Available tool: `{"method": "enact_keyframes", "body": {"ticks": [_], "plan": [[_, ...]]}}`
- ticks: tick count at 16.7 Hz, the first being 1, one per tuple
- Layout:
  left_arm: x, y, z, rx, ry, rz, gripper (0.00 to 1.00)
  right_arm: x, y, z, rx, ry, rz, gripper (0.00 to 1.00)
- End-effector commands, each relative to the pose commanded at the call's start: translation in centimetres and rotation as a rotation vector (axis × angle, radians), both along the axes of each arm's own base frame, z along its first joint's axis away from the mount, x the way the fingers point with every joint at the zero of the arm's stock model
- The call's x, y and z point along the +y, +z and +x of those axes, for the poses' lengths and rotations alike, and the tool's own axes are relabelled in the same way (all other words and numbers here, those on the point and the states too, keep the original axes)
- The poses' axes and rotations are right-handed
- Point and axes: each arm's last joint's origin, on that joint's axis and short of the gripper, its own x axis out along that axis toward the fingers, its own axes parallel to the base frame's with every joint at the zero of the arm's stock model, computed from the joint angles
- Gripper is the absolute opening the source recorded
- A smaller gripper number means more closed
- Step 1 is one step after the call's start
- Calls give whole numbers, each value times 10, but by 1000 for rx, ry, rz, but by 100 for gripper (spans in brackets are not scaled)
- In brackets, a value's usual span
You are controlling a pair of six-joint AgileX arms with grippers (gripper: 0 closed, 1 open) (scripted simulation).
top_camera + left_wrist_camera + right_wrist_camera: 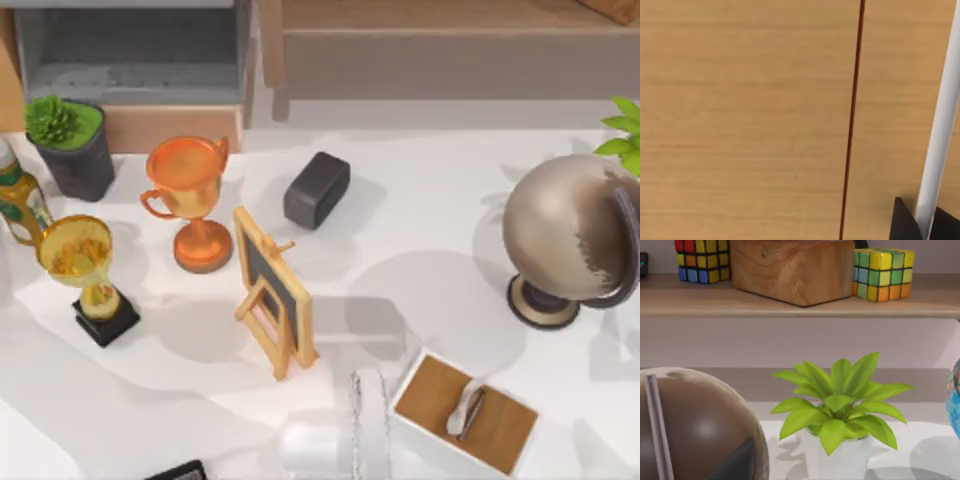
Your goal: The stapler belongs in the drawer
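Observation:
The drawer (60, 80) stands open at the back left, with grey inner walls and floor and its light tan front panel (170, 127) facing the table. The stapler (178, 470), slim and black, lies at the table's front left and is cut off by the top view's lower border. In the left wrist view a tan wooden surface (740, 120) sits close up, crossed by a thin dark line. The right wrist view looks across the table's right end.
Between stapler and drawer stand a gold trophy (88, 272), an orange trophy (192, 200), a small easel chalkboard (272, 290), a potted succulent (68, 140) and a dark-grey block (316, 189). A tissue box (465, 412), a lying white cylinder (330, 445) and a globe (570, 235) fill the front and right. A leafy plant (840, 405) stands below the shelf (800, 302).

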Motion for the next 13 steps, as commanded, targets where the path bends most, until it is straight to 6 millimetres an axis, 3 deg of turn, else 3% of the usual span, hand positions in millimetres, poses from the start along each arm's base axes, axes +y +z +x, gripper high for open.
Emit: {"method": "enact_keyframes", "body": {"ticks": [2,13], "plan": [[0,0,0,0,0,0,0,0,0,0,0,0,0,100],[0,0,0,0,0,0,83,0,0,0,0,0,0,100]]}}
